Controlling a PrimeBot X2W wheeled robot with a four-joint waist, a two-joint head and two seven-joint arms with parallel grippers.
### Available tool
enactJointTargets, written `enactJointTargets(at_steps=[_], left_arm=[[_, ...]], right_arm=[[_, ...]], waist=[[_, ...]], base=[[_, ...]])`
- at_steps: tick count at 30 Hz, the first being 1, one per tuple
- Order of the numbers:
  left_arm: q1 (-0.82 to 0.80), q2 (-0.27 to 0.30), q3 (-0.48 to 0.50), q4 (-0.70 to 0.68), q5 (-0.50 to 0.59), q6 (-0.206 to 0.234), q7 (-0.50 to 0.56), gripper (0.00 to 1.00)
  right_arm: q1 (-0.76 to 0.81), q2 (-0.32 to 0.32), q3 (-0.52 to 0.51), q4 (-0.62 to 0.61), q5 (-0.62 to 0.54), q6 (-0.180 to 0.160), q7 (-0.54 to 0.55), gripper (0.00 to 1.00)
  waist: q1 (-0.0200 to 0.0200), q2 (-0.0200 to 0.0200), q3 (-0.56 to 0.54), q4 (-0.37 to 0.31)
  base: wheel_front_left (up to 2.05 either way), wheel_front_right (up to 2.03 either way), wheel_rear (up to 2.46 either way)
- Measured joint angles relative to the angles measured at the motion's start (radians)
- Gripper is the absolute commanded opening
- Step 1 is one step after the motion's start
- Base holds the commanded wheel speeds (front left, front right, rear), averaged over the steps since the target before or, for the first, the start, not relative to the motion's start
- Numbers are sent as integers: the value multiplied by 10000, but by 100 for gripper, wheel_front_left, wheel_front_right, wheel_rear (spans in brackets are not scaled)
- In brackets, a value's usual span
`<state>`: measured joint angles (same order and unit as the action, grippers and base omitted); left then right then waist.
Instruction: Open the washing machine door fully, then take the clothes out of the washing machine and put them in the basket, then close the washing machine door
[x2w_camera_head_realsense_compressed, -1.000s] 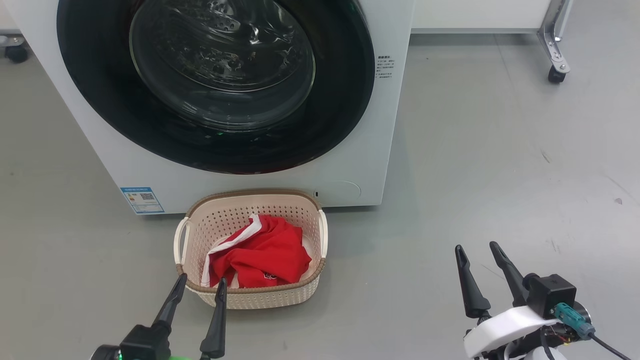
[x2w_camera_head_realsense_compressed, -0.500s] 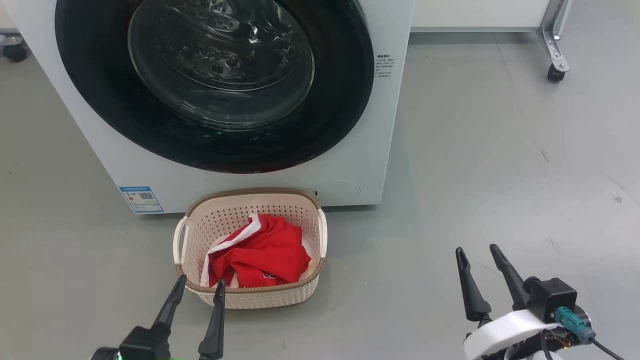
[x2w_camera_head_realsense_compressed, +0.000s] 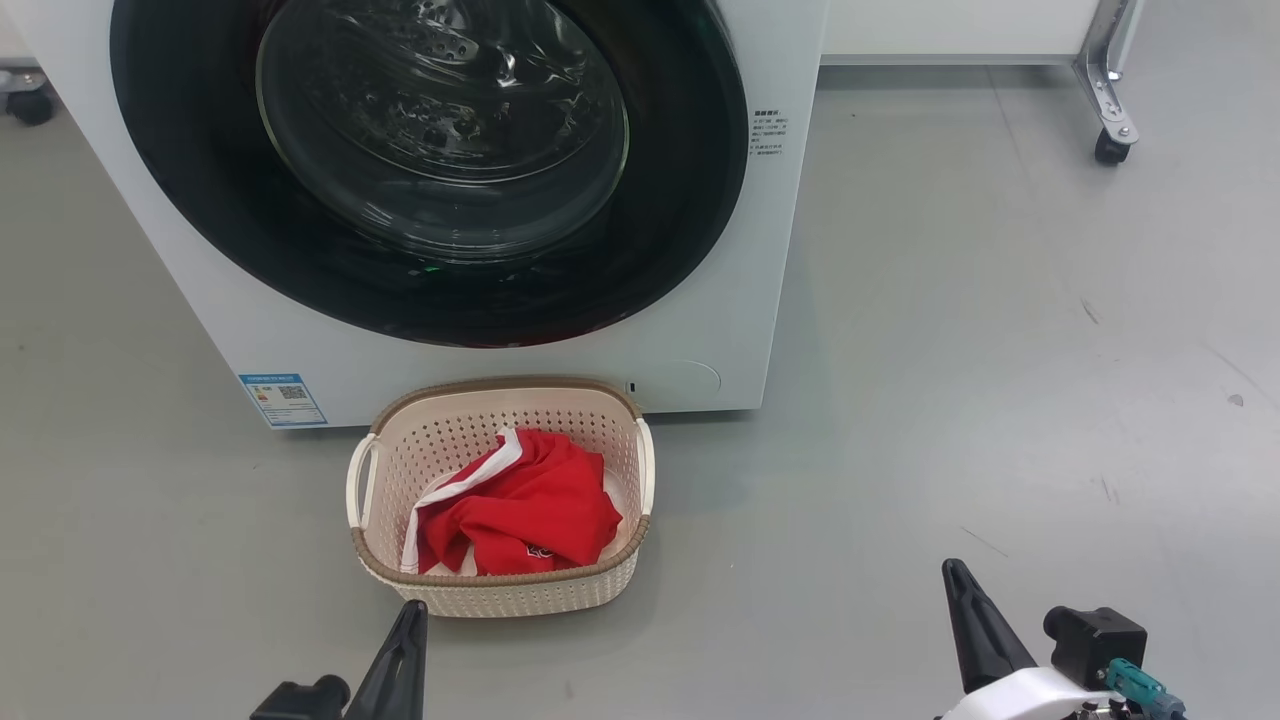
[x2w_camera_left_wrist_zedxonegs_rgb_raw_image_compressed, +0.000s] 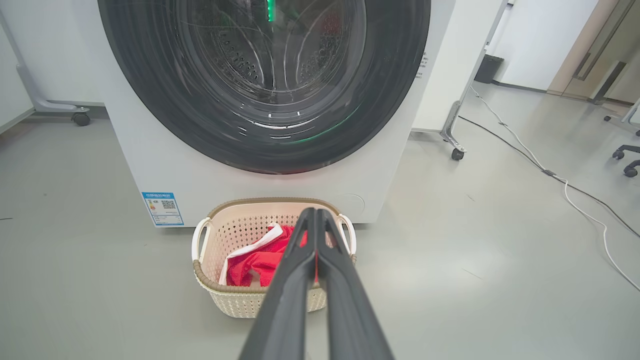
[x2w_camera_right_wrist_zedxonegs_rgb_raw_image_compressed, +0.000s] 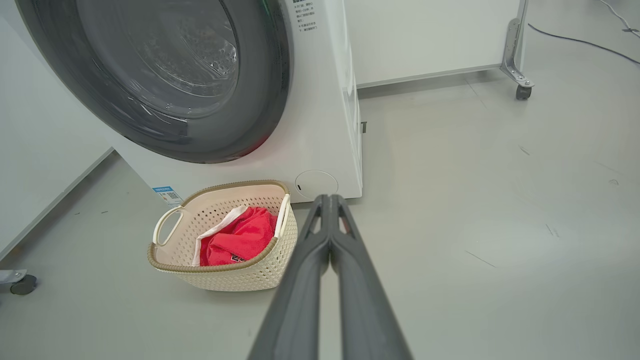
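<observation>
Grey floor among wheeled white panels

The grey floor (x2w_camera_head_realsense_compressed: 1000, 300) is smooth, faintly glossy and flecked with small scuffs. A white panel (x2w_camera_right_wrist_zedxonegs_rgb_raw_image_compressed: 430, 35) stands on a metal leg with a castor (x2w_camera_head_realsense_compressed: 1112, 148). In the left wrist view, cables (x2w_camera_left_wrist_zedxonegs_rgb_raw_image_compressed: 549, 172) trail across the floor past a dark bin (x2w_camera_left_wrist_zedxonegs_rgb_raw_image_compressed: 487, 68). Near them are a wooden door (x2w_camera_left_wrist_zedxonegs_rgb_raw_image_compressed: 595, 50) and a chair base (x2w_camera_left_wrist_zedxonegs_rgb_raw_image_compressed: 625, 160).

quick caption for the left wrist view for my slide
Shut left gripper points at the basket of red clothes before the washing machine, its door closed.
</observation>
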<state>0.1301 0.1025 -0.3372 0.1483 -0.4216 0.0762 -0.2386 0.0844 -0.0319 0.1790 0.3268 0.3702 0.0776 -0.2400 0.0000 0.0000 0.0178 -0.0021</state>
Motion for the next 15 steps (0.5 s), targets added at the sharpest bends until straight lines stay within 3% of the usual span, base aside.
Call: enactJointTargets(at_steps=[15], left_arm=[[-13,-109,508,-38,-2013,-213,441,0]], right_arm=[[-16,0,-399,-196,2075,31,470,0]], waist=[[0,0,-15,0]], base=[[0,0,0]])
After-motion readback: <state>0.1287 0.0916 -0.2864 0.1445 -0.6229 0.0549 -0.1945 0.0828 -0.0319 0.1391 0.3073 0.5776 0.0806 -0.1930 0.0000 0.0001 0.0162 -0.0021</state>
